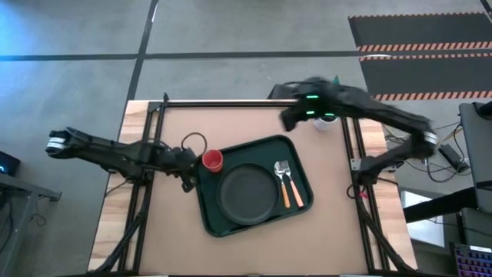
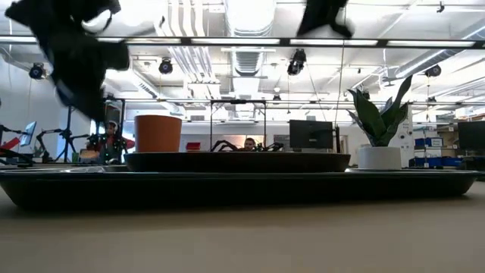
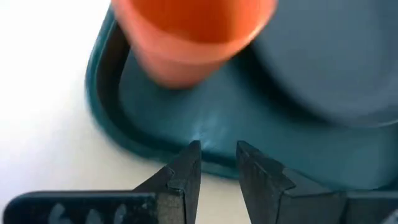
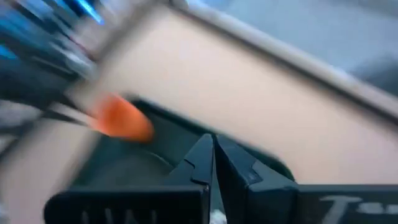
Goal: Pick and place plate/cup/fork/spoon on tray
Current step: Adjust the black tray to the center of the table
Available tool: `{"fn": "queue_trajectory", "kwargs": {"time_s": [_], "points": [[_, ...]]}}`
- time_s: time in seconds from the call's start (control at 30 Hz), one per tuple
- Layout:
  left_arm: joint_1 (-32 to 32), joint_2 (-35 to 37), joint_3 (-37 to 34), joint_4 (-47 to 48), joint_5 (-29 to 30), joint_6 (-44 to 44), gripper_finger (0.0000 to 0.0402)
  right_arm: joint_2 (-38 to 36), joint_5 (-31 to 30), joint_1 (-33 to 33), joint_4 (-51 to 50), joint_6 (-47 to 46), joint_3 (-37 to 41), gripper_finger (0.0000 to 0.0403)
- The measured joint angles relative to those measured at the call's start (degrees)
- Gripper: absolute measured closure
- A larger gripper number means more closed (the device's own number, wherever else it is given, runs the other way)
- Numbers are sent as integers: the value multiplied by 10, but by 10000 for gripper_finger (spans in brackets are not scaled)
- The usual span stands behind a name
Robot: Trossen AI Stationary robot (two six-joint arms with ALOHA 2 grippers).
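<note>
Fingers (image 3: pixel 186 171) of the left gripper (image 3: pixel 216 149) stood a little apart with nothing between them, their tips over the near rim of the tray (image 3: pixel 118 121). Just beyond the tips, clear of them and not touched, the cup (image 3: pixel 189 37) stood upright inside the tray's corner, and the plate (image 3: pixel 329 68) lay past it to one side, its edge close to the cup. Seen from above, the left gripper (image 1: pixel 187 160) sat at the tray's (image 1: pixel 207 211) left edge with the cup (image 1: pixel 212 160) just beside its tips on the tray side, the plate (image 1: pixel 246 192) further in at the tray's middle, and the fork (image 1: pixel 286 183) and spoon (image 1: pixel 281 185) lying side by side beyond the plate, near the tray's far side from those fingers. Across the table, the right gripper (image 4: pixel 213 146) was raised well above the surface with its fingers pressed together and empty; from its own camera the cup (image 4: pixel 121 118) and the tray (image 4: pixel 155 155) lay well ahead of and below the tips. From above, the right gripper (image 1: pixel 288 117) hung past the tray's back corner, well apart from everything on it. In the level view the cup (image 2: pixel 158 133) rose behind the plate's rim (image 2: pixel 235 161).
</note>
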State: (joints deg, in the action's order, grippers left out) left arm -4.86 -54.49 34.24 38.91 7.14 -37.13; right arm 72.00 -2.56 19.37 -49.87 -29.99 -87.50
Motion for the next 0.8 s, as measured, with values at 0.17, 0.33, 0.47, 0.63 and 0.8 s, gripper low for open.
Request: {"fn": "queue_trajectory", "kwargs": {"time_s": [0.17,0.33,0.47,0.63,0.8], "points": [[6,-55,-24,5,11,-2,318,-104,-53,-75,37,5,-1,394],[21,-113,-22,-46,28,-3,318,-149,-119,-142,43,21,-1,394],[32,-152,-16,-77,28,-1,318,-151,-125,-161,42,31,0,394],[45,-189,-15,-69,28,0,318,-132,-125,-162,42,45,0,394],[55,-204,-16,-43,35,17,318,-112,-122,-162,39,70,0,394]]}}
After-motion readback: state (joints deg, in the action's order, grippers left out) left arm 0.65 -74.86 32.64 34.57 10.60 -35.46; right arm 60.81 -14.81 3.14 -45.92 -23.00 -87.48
